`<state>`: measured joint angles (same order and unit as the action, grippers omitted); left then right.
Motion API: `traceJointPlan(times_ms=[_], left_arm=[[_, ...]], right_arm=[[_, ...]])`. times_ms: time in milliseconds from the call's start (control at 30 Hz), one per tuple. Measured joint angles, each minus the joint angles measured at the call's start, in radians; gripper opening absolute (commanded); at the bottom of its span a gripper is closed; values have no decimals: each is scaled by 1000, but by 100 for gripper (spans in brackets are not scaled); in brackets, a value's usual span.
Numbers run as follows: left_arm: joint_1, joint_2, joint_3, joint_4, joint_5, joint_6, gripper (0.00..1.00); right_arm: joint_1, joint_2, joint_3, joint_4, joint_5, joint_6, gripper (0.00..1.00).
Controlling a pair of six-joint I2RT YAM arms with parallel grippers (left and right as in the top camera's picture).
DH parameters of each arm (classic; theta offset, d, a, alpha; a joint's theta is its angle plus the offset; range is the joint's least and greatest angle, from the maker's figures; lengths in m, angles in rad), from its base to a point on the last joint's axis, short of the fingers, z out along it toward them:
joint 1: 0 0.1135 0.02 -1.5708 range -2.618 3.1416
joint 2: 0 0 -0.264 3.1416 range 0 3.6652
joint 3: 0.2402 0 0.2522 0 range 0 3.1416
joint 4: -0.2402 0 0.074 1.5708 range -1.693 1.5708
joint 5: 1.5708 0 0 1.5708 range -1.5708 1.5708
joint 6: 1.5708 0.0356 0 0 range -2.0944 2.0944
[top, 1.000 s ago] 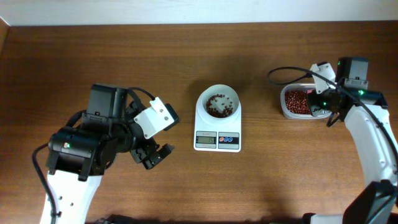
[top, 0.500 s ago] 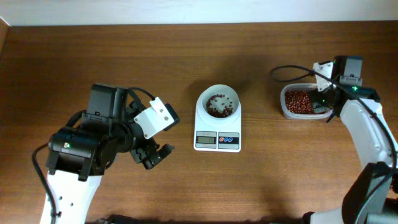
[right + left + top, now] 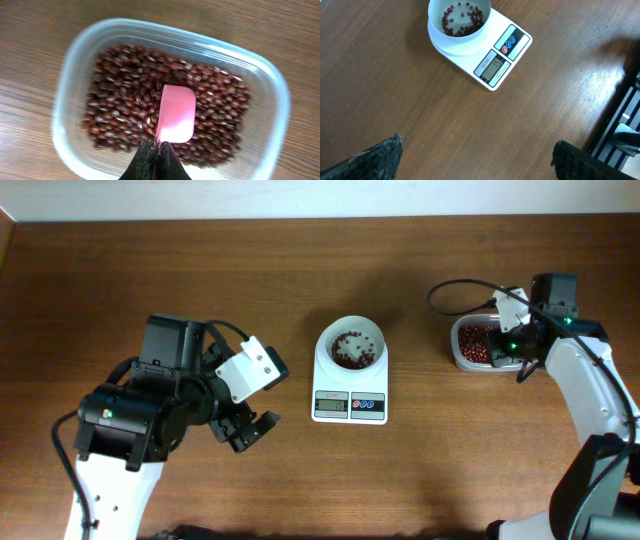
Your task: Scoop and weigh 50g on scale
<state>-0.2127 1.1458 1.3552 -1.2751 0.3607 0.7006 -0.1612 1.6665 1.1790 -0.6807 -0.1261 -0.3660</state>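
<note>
1. Found the scale (image 3: 350, 375) at mid-table, between the two arms and well apart from both, with display and three round buttons on its near side. Noted a scatter of red beans (image 3: 352, 352) in its round white bowl (image 3: 351, 330).
2. Saw a clear tub (image 3: 458, 350) of the same beans to the right of the scale, with only bare wood of the table (image 3: 400, 260) between them.
3. Saw the right gripper (image 3: 505, 348) over the tub's right part, arm and wrist covering that end from overhead. Noted a black cable (image 3: 450, 292) looping just beyond the tub's far side.
4. Saw the left gripper (image 3: 250, 430) spread wide, holding nothing, above bare wood to the left of the scale and nearer the front edge.
5. Learned from the right wrist view alone: jaws pinched tight at the base of a pink scoop (image 3: 176, 114), its flat blade lying on the beans near the tub's middle. Could not make out the scoop overhead.
6. Learned from the left wrist view alone: dark fingertips (image 3: 380, 157) far apart at the lower corners, scale beyond them, digits on the display too blurred to read surely. Overhead, saw that display with small dark digits on it.
</note>
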Motion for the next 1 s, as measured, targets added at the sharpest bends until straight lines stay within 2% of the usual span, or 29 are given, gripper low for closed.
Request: traceJointPlan(times_ms=[400,533,733,1000], left_arm=[[0,0,0,0,0,0,99],[0,0,0,0,0,0,99],[0,0,0,0,0,0,99],[0,0,0,0,0,0,99]], right_arm=[[-15,8,0,-14,-183,155,4],[-80,34,0,-14,-251,196,4],[-200,103,0,-15,-492,213,4],[-272,135,0,-34,-666,219,4]])
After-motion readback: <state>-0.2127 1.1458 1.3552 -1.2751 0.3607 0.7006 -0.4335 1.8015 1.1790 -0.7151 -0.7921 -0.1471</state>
